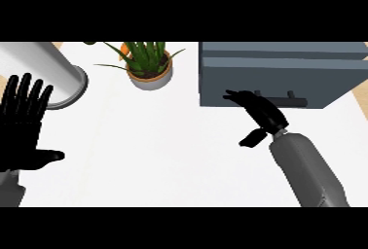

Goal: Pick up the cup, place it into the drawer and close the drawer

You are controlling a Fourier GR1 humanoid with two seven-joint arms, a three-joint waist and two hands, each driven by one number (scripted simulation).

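A grey drawer unit (277, 78) stands at the back right of the white counter (158, 146). Along the lower edge of its front runs a black handle (291, 101). My right hand (262, 114) reaches up to that front, its straight fingers (237, 96) touching it at the handle's left end and its thumb hanging down towards me; it holds nothing. My left hand (25, 119) rests open at the left edge, fingers up. No cup shows anywhere in view. Whether the drawer stands slightly out or fully in I cannot tell.
A potted green plant (149, 65) stands at the back centre, left of the drawer unit. A large pale grey cylinder on a round base (50, 73) sits at the back left, just above my left hand.
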